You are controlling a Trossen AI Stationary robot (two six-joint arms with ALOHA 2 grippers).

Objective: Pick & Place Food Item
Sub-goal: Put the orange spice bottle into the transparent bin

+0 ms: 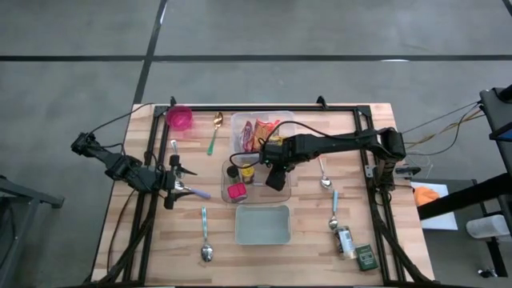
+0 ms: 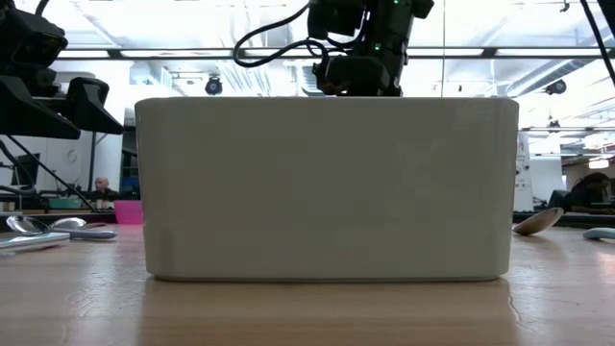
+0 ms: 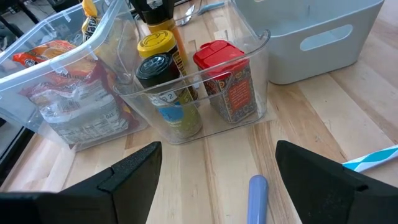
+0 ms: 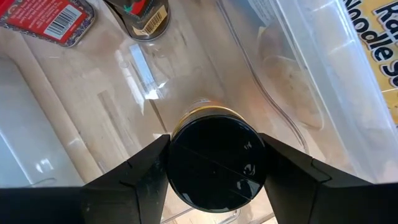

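**Black-capped jar sits between the right hand's fingers**

Nearest the right wrist camera is a jar with a round black cap (image 4: 217, 163), seen straight down its upright axis, with one dark finger pressed close on either side. So the right hand (image 1: 274, 166) appears to be pinching that jar, pointing steeply downward over the clear bin (image 3: 258, 59) at mid-table. Whether the jar's base rests on the bin floor or hangs just above it cannot be told.

Beside it in the same bin stand a yellow-capped bottle (image 3: 157, 46), a second black-capped jar (image 3: 157, 66) and a red-lidded container (image 3: 219, 56). A larger clear tub of noodle packets (image 3: 59, 93) is alongside.

My reading is that the pale grey bin (image 1: 262, 225), just beside the clear one on the near side, is the likely drop spot, so the jar must rise along its own long axis before crossing.

The left hand (image 1: 178, 182) waits spread and empty, well to the side, over a blue-handled utensil (image 3: 257, 198) on the table (image 3: 298, 124)
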